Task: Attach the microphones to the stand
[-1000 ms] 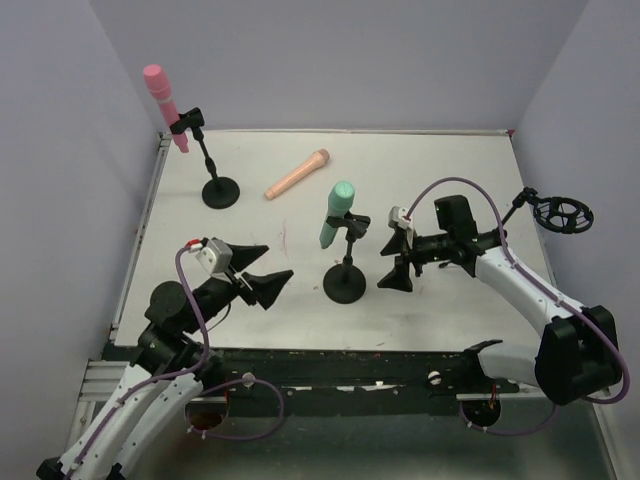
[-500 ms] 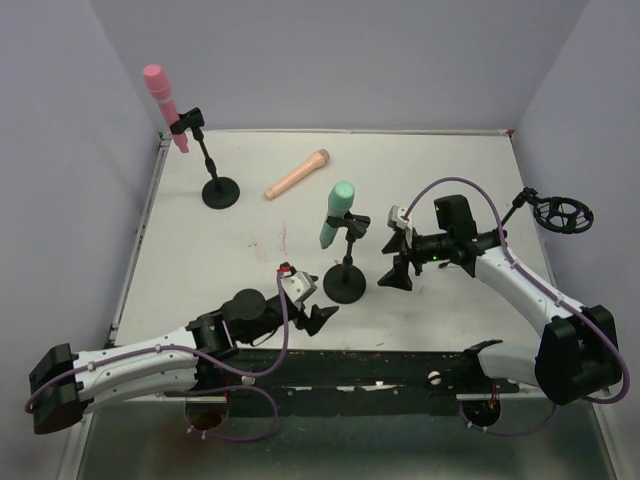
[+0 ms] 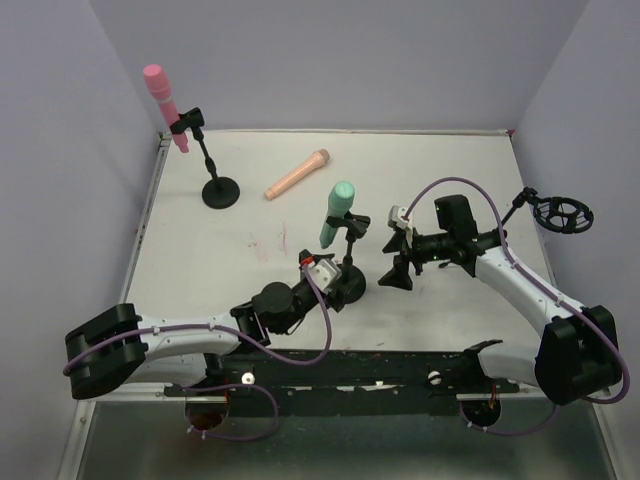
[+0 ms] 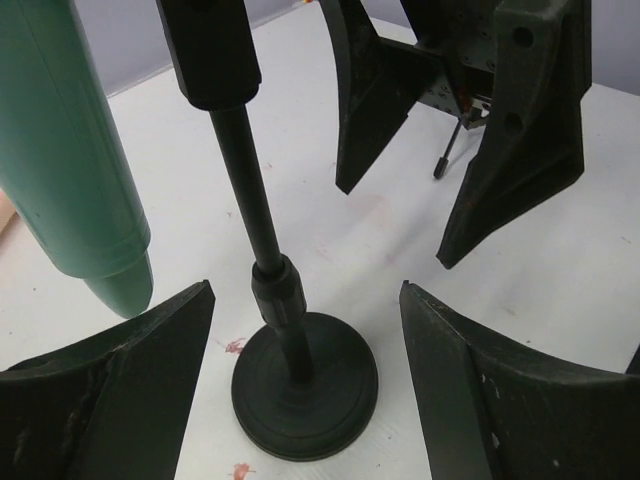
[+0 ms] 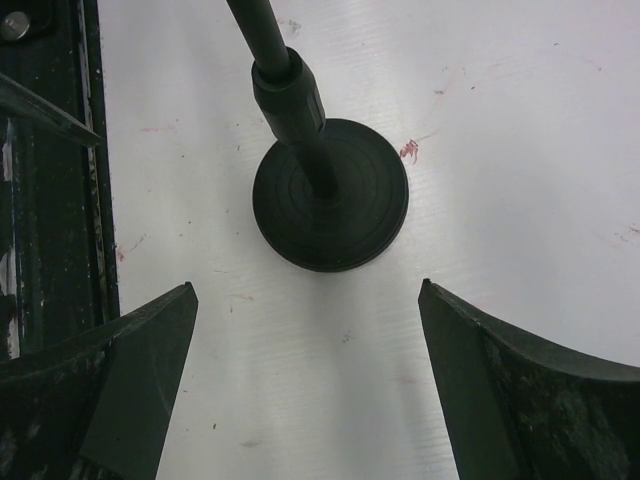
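At upper left of the overhead view, the pink microphone (image 3: 160, 100) sits clipped in the left stand (image 3: 220, 190). Right of it, the peach microphone (image 3: 298, 175) lies loose on the table (image 3: 450, 170). At centre, the green microphone (image 3: 337, 215) is clipped in the middle stand (image 3: 346, 284). The left gripper (image 3: 334, 282) and right gripper (image 3: 398, 252) face its base, jaws spread, holding nothing. A sound next move would be to close the left gripper on that stand's pole, then carry the peach one to the empty stand (image 3: 560, 212) at far right. The table is white and scuffed, and the walls (image 3: 350, 60) are plain lilac.
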`<action>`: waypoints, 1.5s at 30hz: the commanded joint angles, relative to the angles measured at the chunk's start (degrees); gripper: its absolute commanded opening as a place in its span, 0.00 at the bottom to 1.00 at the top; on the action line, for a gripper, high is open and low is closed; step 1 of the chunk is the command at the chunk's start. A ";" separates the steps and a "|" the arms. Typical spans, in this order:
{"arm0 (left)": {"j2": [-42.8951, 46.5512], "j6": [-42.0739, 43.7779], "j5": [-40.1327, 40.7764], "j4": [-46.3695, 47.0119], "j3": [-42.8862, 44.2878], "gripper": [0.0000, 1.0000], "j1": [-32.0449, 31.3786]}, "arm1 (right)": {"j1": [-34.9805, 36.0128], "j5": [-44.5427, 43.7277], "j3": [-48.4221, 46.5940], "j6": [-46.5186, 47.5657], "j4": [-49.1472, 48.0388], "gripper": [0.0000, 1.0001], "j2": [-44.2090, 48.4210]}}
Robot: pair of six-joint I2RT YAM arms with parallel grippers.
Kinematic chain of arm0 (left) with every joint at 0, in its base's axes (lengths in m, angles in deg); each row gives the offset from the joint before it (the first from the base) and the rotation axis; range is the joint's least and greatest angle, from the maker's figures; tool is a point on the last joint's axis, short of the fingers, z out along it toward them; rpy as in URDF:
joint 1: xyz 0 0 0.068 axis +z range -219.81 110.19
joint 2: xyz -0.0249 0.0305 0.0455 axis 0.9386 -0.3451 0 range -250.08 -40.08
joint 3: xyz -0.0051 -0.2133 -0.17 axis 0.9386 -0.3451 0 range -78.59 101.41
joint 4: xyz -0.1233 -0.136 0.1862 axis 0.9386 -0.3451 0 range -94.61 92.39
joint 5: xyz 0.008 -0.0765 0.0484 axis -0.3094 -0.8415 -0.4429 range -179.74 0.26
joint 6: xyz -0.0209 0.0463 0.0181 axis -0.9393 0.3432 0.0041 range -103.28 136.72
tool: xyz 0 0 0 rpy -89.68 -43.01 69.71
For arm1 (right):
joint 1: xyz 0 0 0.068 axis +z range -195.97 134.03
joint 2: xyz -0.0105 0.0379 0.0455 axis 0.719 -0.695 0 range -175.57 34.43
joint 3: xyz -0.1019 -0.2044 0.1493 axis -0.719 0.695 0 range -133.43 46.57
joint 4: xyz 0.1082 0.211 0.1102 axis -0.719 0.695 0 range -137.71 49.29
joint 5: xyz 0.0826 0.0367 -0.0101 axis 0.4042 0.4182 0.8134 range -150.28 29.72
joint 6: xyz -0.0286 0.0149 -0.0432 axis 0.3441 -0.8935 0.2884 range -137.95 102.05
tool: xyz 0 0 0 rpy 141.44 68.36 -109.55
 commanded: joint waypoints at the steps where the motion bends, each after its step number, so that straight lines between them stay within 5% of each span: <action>1: -3.59 1.27 4.80 7.00 2.29 0.82 -0.23 | -0.24 -0.64 -1.35 1.10 0.02 1.00 0.40; 9: -11.06 3.81 9.55 11.14 6.15 0.81 -0.23 | -0.24 -0.37 -1.70 1.19 0.73 1.00 -0.30; 20: -18.71 5.13 15.27 12.28 12.40 0.64 0.03 | -0.24 -0.11 -2.05 2.07 1.69 1.00 -0.83; 24: -19.94 5.05 15.27 12.20 13.63 0.46 0.21 | -0.24 -0.11 -2.14 2.07 1.96 1.00 -1.00; 30: -19.34 4.26 14.83 11.85 13.72 0.03 0.30 | -0.24 -0.28 -2.31 2.24 2.22 1.00 -0.83; 34: -15.21 3.73 11.07 11.84 12.23 0.00 1.52 | -0.16 -0.46 -2.23 2.33 2.22 1.00 -0.92; 39: -5.55 -2.49 -2.02 9.83 8.36 0.00 12.21 | -0.24 -0.28 -2.31 2.51 2.48 1.00 -0.74; 45: 3.07 -1.45 -8.62 6.57 6.08 0.00 30.32 | -0.24 0.07 -2.23 2.51 2.57 1.00 -0.39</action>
